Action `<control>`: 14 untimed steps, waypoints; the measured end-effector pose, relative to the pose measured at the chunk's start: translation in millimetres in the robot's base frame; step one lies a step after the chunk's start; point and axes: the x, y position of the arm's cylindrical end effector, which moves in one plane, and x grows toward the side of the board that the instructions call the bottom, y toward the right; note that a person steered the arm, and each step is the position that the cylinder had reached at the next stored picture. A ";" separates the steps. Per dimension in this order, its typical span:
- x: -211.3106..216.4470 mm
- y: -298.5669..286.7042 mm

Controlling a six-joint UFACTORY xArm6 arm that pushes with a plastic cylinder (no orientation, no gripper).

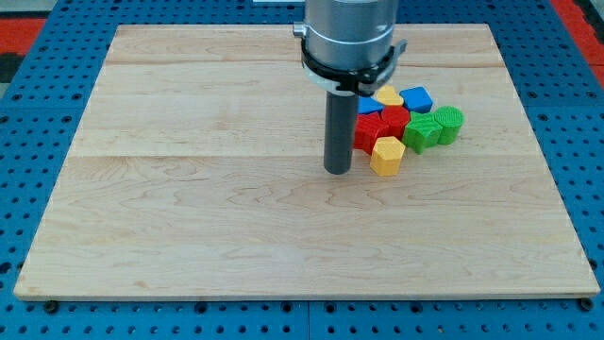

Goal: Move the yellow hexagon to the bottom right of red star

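The yellow hexagon [387, 156] lies at the lower edge of a tight cluster of blocks right of the board's middle. A red star-like block [367, 133] touches it from the upper left, and a second red block [395, 119] sits just above it. My tip [338, 170] rests on the board a short way left of the yellow hexagon, with a small gap between them. The dark rod hides part of the cluster's left side.
In the same cluster are a green block [419, 133], another green block [449, 124], a blue block [416, 98], a second blue block [368, 104] partly behind the rod, and a yellow block [388, 95]. The wooden board [189, 189] lies on a blue pegboard.
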 end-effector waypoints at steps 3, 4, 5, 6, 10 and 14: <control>0.5 80.0; 0.5 91.4; 10.2 127.3; 10.5 159.3; -15.8 138.8; -31.4 197.8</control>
